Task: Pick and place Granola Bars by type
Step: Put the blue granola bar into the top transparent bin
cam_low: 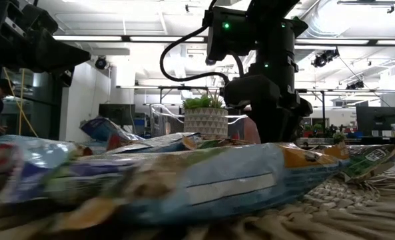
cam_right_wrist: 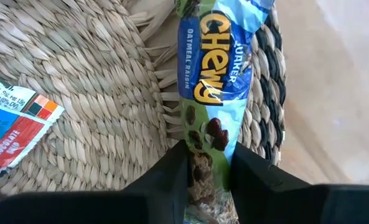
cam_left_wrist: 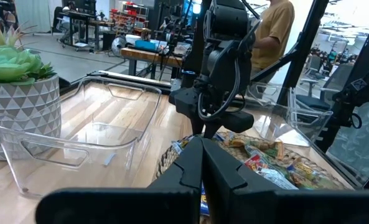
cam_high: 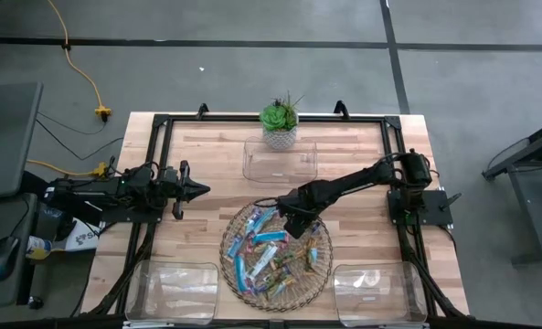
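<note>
A round wicker tray [cam_high: 229,265] at the table's near middle holds a heap of Granola Bars [cam_high: 261,256] in blue, tan-green and silvery wrappers. My right gripper [cam_high: 298,224] points down at the tray's far right rim, shut on a blue-and-green "Chewy" bar [cam_right_wrist: 215,74] that lies along that rim. A blue-and-red bar [cam_right_wrist: 13,130] lies beside it on the wicker. My left gripper [cam_high: 193,189] waits level and shut over the table's left side, touching nothing. My right gripper [cam_right_wrist: 207,155] pinches the Chewy bar between its two fingers, one on each long side of the green and brown part [cam_right_wrist: 206,140] toward one end. The fingers come from above, pointing down, across the bar. The bar lies flat on the tray's rim [cam_right_wrist: 265,93].
A clear bin [cam_high: 280,157] stands at the far middle with a potted succulent [cam_high: 279,123] behind it. Two more clear bins sit at the near left [cam_high: 172,291] and near right [cam_high: 377,292] corners. Bare wood lies between the tray and the far bin.
</note>
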Available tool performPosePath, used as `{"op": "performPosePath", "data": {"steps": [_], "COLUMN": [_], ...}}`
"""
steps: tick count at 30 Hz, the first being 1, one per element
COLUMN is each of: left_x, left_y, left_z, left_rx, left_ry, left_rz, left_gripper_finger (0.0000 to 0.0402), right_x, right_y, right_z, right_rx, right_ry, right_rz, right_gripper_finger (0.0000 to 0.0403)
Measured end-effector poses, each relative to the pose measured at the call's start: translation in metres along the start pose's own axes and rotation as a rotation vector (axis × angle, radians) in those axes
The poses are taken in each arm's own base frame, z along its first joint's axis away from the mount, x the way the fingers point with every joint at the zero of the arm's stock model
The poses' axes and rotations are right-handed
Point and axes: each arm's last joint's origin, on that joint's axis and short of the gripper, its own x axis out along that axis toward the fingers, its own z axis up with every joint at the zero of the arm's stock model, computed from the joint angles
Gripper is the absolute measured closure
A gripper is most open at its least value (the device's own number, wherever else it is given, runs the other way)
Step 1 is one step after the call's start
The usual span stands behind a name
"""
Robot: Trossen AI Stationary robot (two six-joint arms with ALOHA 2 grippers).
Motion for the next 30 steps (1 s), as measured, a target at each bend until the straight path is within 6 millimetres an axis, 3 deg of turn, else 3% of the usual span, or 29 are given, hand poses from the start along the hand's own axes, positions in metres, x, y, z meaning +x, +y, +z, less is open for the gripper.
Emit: {"op": "performPosePath", "data": {"steps": [12, 21, 30], "left_x": [0.0, 0.0, 0.0], "left_y": [0.0, 0.0, 0.0], "left_z": [0.0, 0.0, 0.0], "left_rx": [0.0, 0.0, 0.0], "left_ry": [0.0, 0.0, 0.0], "left_rz": [0.0, 0.0, 0.0], "left_gripper_finger": [0.0401, 0.0401, 0.0401], "right_x": [-0.026, -0.067, -0.117], "right_y": [0.0, 0.0, 0.0], "right_z": [-0.002, -0.004, 0.007], "right_rx": [-0.01, -0.096, -0.096], "right_ry": [-0.044, -0.165, -0.422], "right_rz": [0.066, 0.197, 0.412], "right_gripper_finger": [0.0343, 0.0344, 0.0344]}}
